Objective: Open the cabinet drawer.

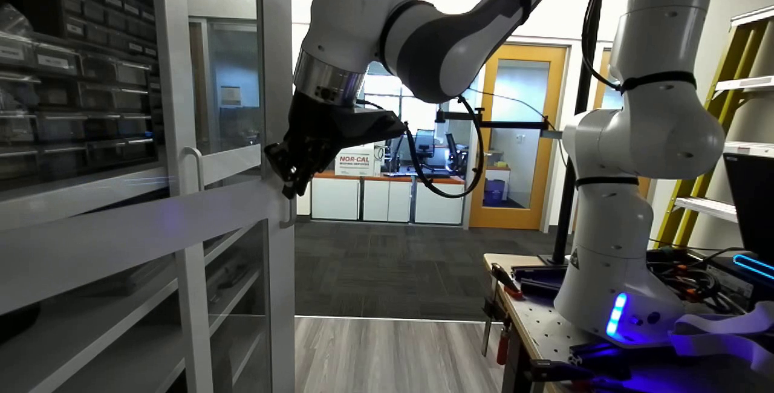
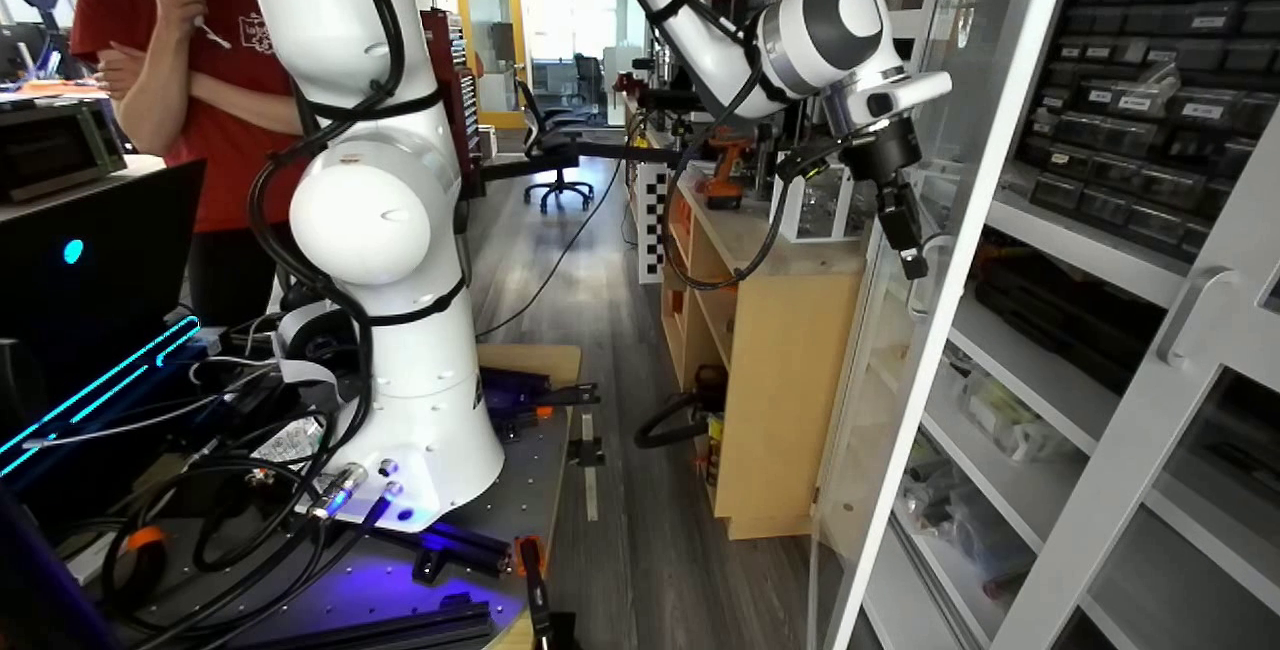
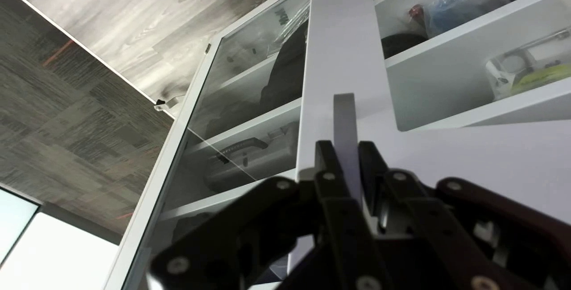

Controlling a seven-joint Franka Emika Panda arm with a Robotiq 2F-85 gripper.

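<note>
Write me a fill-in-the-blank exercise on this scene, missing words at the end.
In the wrist view, the cabinet door's ____ sits between the gripper's fingers.
In an exterior view, the person's shirt is ____.
In an exterior view, the light on the robot's base glows ____.
Missing words: handle; red; blue.

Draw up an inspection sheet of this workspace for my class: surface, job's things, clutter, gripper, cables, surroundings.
Surface: perforated grey bench top carries the white robot arm.
Job's things: white-framed glass cabinet door, partly open, with a pale bar handle.
Clutter: black bars on the bench top; black-and-orange clamp at its edge.
Black two-fingered gripper: its fingers sit either side of the handle, apparently closed on it.
Cables: black cables loop beneath the arm and tangle on the bench top.
Surroundings: person in a red T-shirt stands beyond the arm; orange-and-black power drill rests on pale wooden shelving unit.
</note>
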